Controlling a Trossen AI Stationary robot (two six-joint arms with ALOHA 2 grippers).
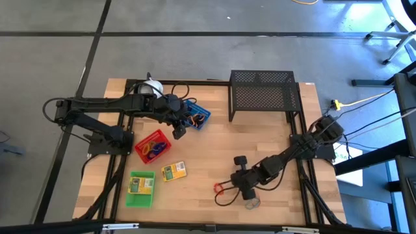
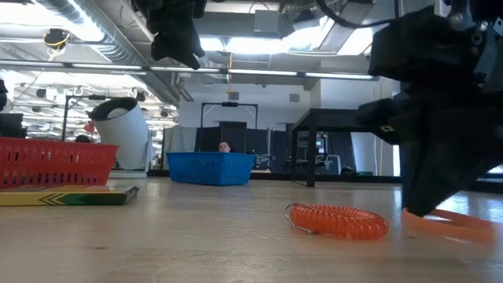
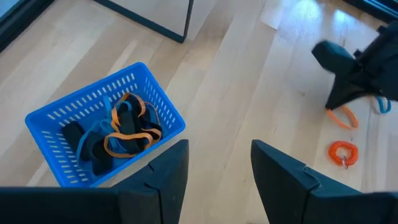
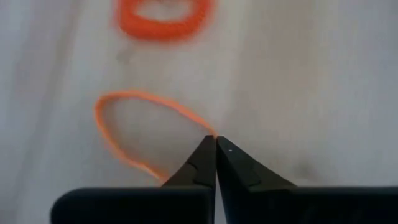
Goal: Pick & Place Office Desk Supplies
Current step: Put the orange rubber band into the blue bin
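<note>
Right jaws closed on the thin orange loop [image 4: 134, 127], half hidden behind them; left jaws open above the table.

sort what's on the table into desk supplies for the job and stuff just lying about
Job:
blue tray of loops
red tray
green tray
yellow-green box
orange coil
thin orange loop, pinched by the shut right pincer

Lying about:
black mesh rack
white round object

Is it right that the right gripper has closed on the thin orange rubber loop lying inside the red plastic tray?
Not quite. The right gripper is shut on the thin orange rubber loop, but that loop lies on the bare wooden table, not in a tray. The right wrist view shows it.
</note>
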